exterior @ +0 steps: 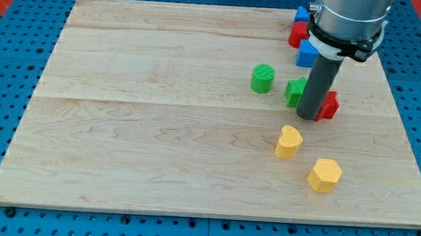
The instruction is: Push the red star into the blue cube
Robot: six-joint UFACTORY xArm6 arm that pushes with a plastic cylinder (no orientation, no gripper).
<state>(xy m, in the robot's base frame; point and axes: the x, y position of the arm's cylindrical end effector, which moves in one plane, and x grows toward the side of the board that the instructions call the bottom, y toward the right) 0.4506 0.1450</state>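
My arm enters from the view's top right, its wide grey cylindrical body (pixel 347 13) cut off by the top edge. A black ring (pixel 343 45) circles the bottom of that body. From it, my straight dark rod (pixel 320 84) hangs down, leaning slightly toward the view's left as it descends. My tip (pixel 308 117) rests at table height in the right half of the view, about midway between top and bottom.
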